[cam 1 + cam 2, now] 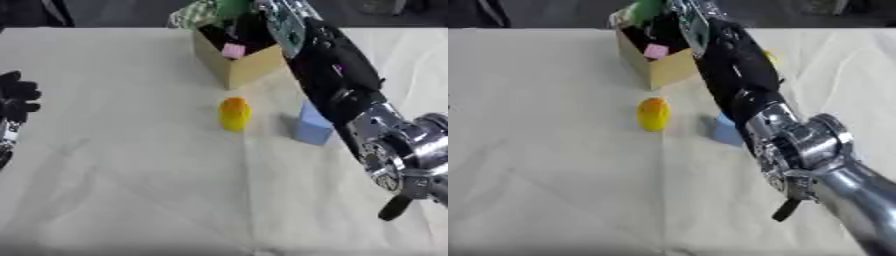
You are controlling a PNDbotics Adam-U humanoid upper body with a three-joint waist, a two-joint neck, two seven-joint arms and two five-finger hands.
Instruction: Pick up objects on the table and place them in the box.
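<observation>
**Right arm reaching over the box; three items waiting on the cloth**

The right arm (385,145) is lying nearest the camera, its silver joints filling the lower right and its black forearm running up and away toward the box (241,67). It is crossing the table on that slant, by my reading, because the box is standing at the far edge and the reach has to pass over the loose items.

Going left to right: the left hand (17,100) is resting idle at the left edge, fingers spread, holding nothing. It appears to be keeping out of the working lane.

One yellow item (234,114) is standing upright on the cloth (131,175), near the middle, apart from everything. It is rounded, with an orange top and a yellow body.

The box is an open tan carton, sitting askew. A pink piece (233,50) and a green-patterned thing (201,12) are showing inside and above its rim.

The blue block (312,125) is standing just beside the forearm, partly hidden behind it in the right eye view. It is pale blue and upright.

The right hand (284,20) is hovering over the box mouth. Whether its fingers are spread or closed on something cannot be told.

Judgement: a drop into the box is in hand; the two yellow items and the block are not yet collected.
</observation>
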